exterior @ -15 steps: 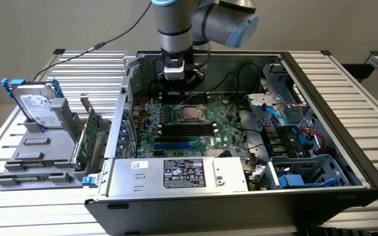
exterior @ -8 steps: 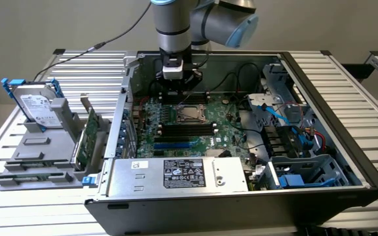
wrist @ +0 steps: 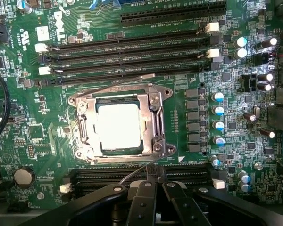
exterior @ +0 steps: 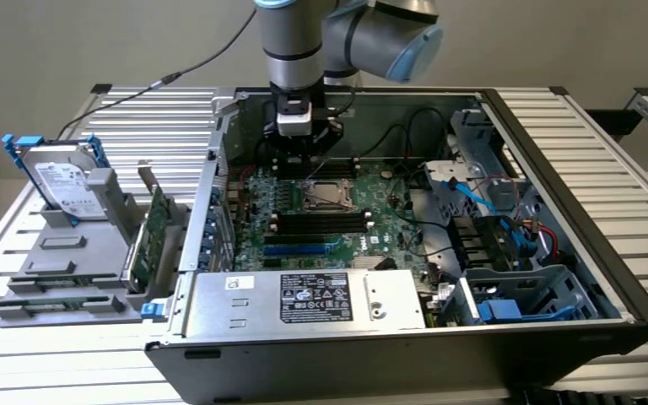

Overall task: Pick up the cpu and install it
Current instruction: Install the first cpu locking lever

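Note:
The cpu (wrist: 119, 127) lies flat in its socket on the green motherboard (wrist: 52, 136), its silver top shining bright inside the metal socket frame (wrist: 158, 120). In the exterior view the cpu (exterior: 326, 195) sits mid-board inside the open computer case (exterior: 549, 219). My gripper (wrist: 155, 178) is shut just beside the socket, at the edge facing a bank of memory slots. A thin wire socket lever (wrist: 132, 175) ends right at the fingertips; it is not pinched. In the exterior view my gripper (exterior: 304, 162) hangs straight down behind the socket.
A silver hard drive in a blue frame (exterior: 63, 177) and a green circuit card (exterior: 149, 236) stand on a grey rack at the exterior view's left. A metal power supply (exterior: 301, 299) fills the case's front. Cables and blue brackets (exterior: 493, 202) crowd its right.

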`<state>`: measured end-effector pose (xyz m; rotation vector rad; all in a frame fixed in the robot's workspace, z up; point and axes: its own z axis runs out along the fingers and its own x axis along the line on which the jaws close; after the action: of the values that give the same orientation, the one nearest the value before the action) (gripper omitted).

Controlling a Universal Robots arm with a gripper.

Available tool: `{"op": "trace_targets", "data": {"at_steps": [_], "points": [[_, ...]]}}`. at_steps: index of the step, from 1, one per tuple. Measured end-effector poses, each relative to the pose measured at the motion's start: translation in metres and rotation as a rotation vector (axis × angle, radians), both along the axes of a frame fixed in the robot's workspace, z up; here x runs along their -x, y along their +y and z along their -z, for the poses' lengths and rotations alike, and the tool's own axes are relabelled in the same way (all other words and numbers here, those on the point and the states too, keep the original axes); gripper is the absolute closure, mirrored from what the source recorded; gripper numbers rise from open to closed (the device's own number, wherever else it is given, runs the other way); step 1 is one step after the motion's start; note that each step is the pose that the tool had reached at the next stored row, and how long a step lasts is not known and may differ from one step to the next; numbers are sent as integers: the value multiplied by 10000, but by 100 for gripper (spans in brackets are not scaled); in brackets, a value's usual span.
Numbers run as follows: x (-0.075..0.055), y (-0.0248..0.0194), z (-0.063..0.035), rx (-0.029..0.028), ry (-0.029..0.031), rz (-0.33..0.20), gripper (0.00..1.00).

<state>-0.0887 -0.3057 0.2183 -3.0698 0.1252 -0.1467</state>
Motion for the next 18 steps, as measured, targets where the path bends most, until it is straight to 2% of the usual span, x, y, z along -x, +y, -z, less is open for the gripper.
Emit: {"op": "trace_targets", "data": {"at_steps": [18], "points": [[-14, 0, 96, 1, 0, -625, 89]]}}
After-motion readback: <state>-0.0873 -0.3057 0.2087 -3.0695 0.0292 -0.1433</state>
